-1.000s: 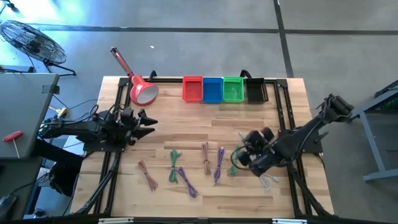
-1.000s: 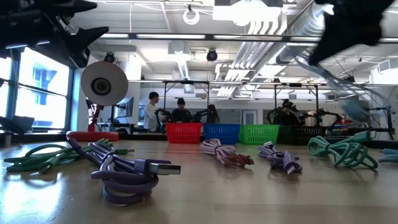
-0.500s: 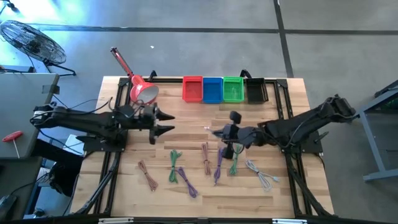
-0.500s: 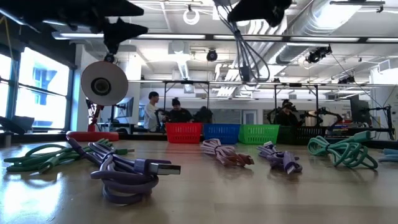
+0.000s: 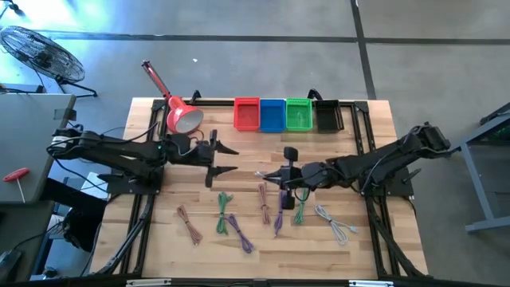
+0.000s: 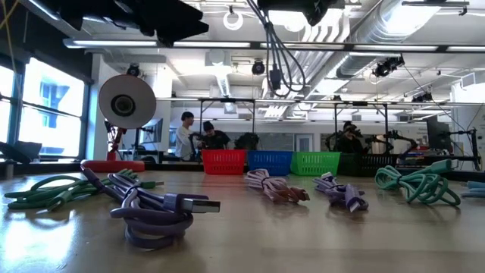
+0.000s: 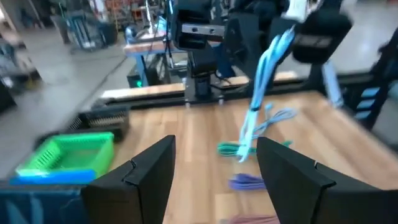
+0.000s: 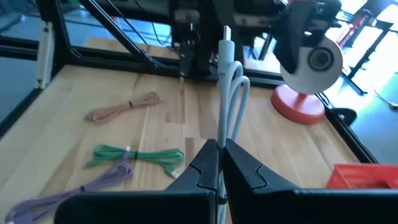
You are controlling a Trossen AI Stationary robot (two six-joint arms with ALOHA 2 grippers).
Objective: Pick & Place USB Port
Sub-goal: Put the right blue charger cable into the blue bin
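Both arms were dark, near-black, built of long slim links with chunky rounded joints, thin cables trailing along them. The left gripper (image 5: 225,159) ended in two pointed, wedge-shaped black fingers (image 7: 138,175), flat-faced and angular. The right gripper (image 5: 280,177) carried narrower black fingers (image 8: 205,163) tapering to slim tips, with a boxy black block standing off its wrist.

Table (image 5: 255,247): pale wood planks, matt, visible grain. Frame rails (image 5: 366,159): black metal, matt. Bins along far edge, red (image 5: 247,114), blue (image 5: 272,115), green (image 5: 299,115), black (image 5: 327,116): moulded plastic mesh, slight sheen. Lamp (image 5: 183,118): red glossy shade, white inside. Cables: smooth rubbery plastic sheath, purple (image 6: 155,208), green (image 6: 413,184), tan (image 8: 124,107); pale grey cable (image 8: 229,93) with shiny metal plug. Right gripper (image 8: 221,163), left gripper (image 7: 211,168): matt black plastic fingers.
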